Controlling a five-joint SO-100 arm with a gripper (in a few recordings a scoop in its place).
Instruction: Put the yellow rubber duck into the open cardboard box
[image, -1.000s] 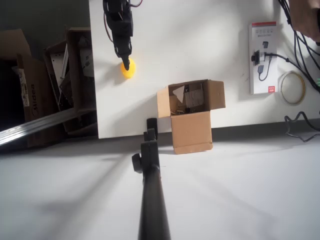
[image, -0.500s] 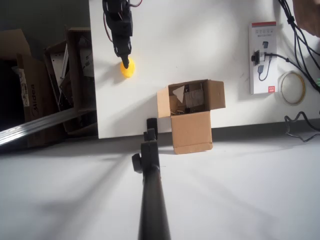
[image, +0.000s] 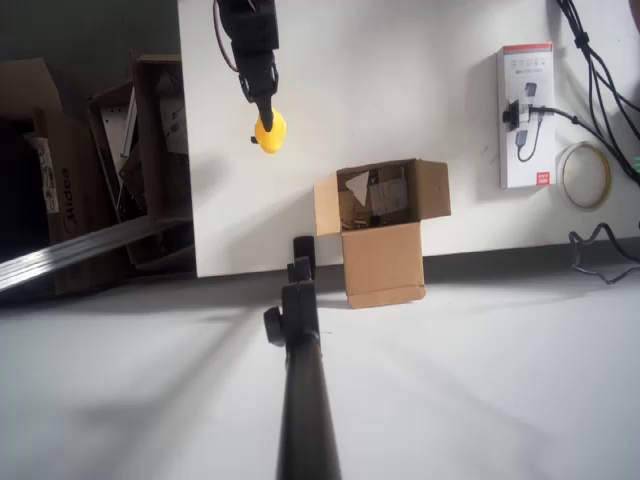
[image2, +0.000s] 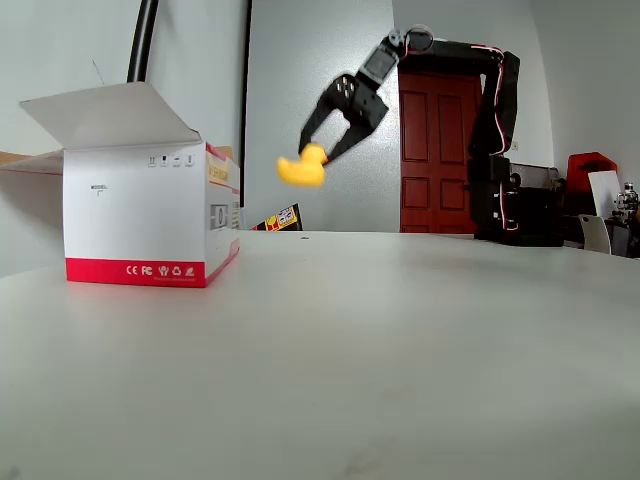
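1. In the fixed view the gripper (image2: 322, 150) hangs in the air well above the table (image2: 400, 330), its two dark fingers (image2: 352, 138) angled downward and closed around the yellow rubber duck (image2: 302, 167)
2. The duck sits at the fingertips, clear of the table surface, with its beak end pointing to the right of that view
3. In the overhead view the gripper (image: 263, 108) reaches down the picture from the black arm (image: 250, 40) at the top edge, and the duck (image: 270, 131) shows as a yellow blob at its tip
4. The open cardboard box (image: 381, 230) stands near the table's lower edge in the overhead view, down and to the right of the duck and apart from it; its flaps stand open and some brown scraps lie inside
5. A white-and-red flat package (image: 527, 115) lies on the table's right side in the overhead view, with a roll of tape (image: 585, 175) just beside it and black cables (image: 600, 70) running past
6. Off the table's left edge sit dark cluttered cardboard boxes (image: 100, 160)
7. A black pole (image: 300, 380) rises toward the overhead camera in front of the table
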